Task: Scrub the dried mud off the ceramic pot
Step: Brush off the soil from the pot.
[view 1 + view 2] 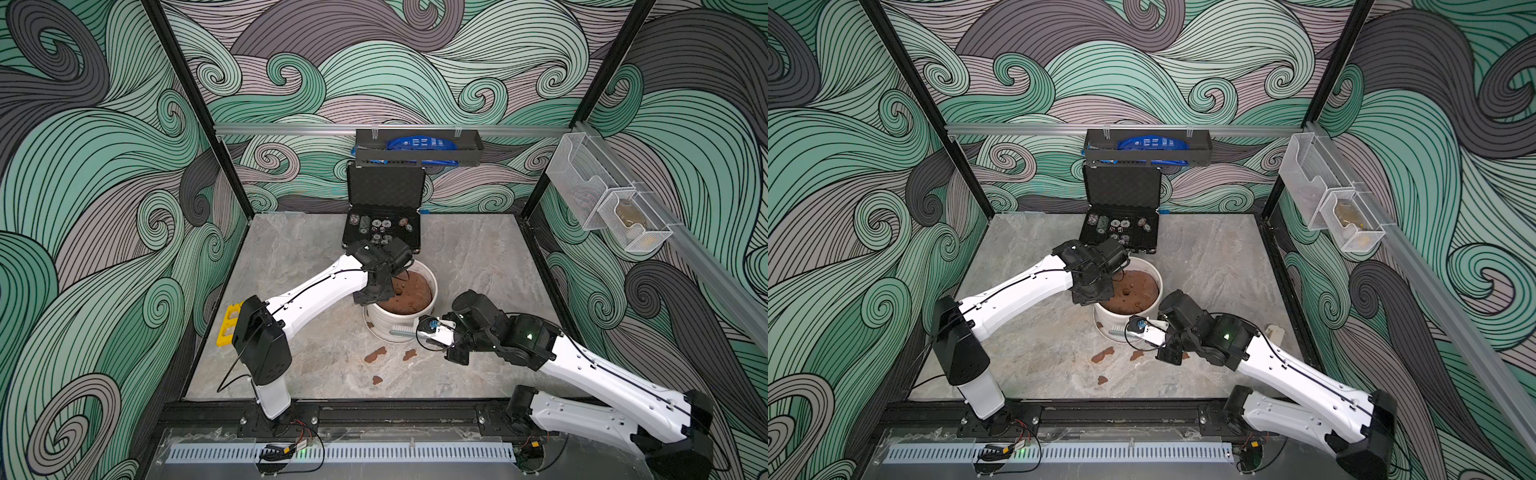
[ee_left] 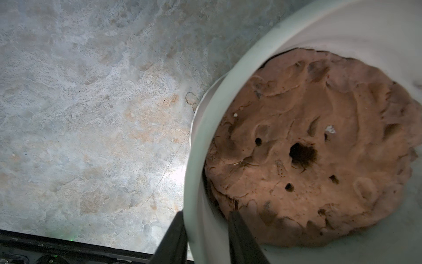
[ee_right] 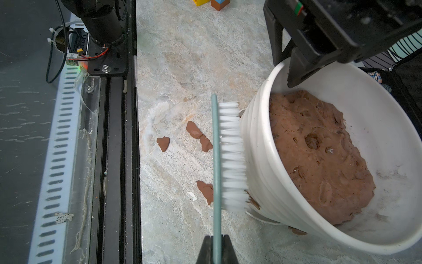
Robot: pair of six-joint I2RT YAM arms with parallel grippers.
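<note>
Several lumps: dried mud [image 3: 194,130] lies loose on the table [image 1: 291,257], on the near side of the ceramic pot [image 1: 386,322] and clear of its base.
Wall smears: a few more brown patches cling low on the pot's ribbed outer wall, by the end of the bristles nearest the gripper, in the right wrist view.
Pot: white, upright, about mid-table in both top views, filled with a brown soil mound [image 3: 319,160] that has a dark hole in its middle.
Left gripper [image 2: 206,212]: comes down over the pot's left rim, one finger outside the wall and one inside, closing on the wall between them.
Right gripper [image 3: 216,238]: pressed together on the thin teal handle of a brush [image 3: 230,155], at the pot's near right.
Brush: held on edge, its white bristles pushed flat against the pot's near outer wall.
Black case [image 1: 384,224]: open, just beyond the pot on its far side, chips inside.
</note>
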